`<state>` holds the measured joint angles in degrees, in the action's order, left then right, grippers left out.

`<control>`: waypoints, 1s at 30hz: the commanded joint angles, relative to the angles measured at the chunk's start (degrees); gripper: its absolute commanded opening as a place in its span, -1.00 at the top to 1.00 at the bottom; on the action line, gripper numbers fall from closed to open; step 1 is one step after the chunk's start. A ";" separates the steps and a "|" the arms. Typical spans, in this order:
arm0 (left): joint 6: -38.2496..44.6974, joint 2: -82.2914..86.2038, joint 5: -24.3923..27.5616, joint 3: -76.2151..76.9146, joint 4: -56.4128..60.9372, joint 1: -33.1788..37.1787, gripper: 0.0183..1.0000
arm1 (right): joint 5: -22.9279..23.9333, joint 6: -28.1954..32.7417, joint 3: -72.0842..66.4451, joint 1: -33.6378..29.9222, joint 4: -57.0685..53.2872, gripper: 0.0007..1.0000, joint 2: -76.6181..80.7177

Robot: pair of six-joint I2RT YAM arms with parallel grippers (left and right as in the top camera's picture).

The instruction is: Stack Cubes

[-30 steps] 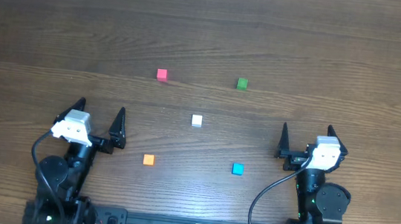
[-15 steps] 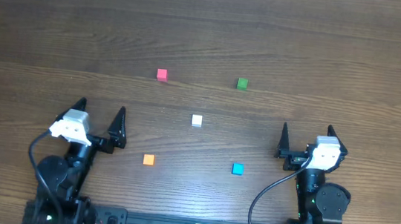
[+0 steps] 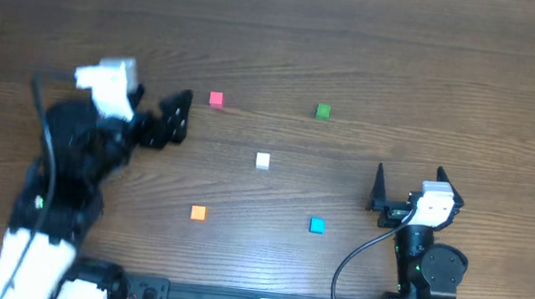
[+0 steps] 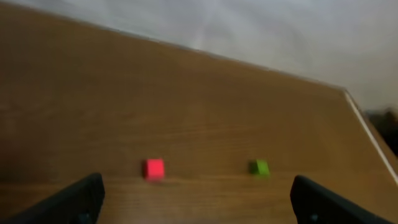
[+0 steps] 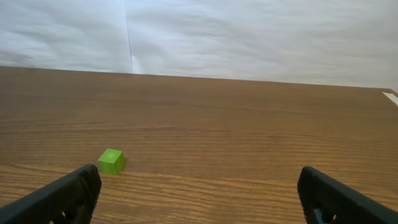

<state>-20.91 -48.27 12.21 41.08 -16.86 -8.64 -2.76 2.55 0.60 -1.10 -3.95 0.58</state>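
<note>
My left gripper point(image 3: 173, 117) has just swung out from its rest. Its fingers are spread wide, and it is far-left of the small white cube point(image 3: 263, 161), near the small pink cube point(image 3: 216, 99). I read that as lining up a first pick. The small orange cube point(image 3: 199, 213) lies near-left of the white one, the small green cube point(image 3: 323, 112) far-right and the small blue cube point(image 3: 316, 225) near-right. All lie loose and unstacked on the brown wooden table point(image 3: 455, 70), in no container. The right gripper point(image 3: 409, 184), to the right of the white cube, hasn't moved, and its fingers are spread.

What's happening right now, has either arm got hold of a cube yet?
Not yet. The left gripper is out over the table, just short of the pink cube, jaws open and empty. The right gripper sits near its base, jaws open too. The green cube, white cube, orange cube and blue cube lie apart. Nothing is stacked.
</note>
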 commanded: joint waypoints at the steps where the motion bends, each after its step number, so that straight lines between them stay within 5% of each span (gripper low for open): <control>1: -1.01 -15.06 0.79 16.44 -10.36 -3.80 -0.92 | -1.03 -0.13 -0.28 -0.46 -0.13 -0.99 -0.15; 8: -1.01 -36.44 0.28 35.17 -26.86 -7.78 -0.90 | -1.03 -0.13 -0.28 -0.46 -0.13 -0.99 -0.15; 13: -1.01 -48.70 -4.66 42.95 -36.28 -9.70 -0.94 | -1.03 -0.13 -0.28 -0.46 -0.13 -0.98 -0.15; 30: -3.61 -62.86 -9.94 43.28 -31.71 -9.88 -0.85 | -1.03 -0.13 -0.28 -0.46 -0.13 -0.99 -0.15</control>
<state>-23.64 -108.95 3.99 83.13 -49.67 -18.59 -2.92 2.55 0.60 -1.10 -3.95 0.64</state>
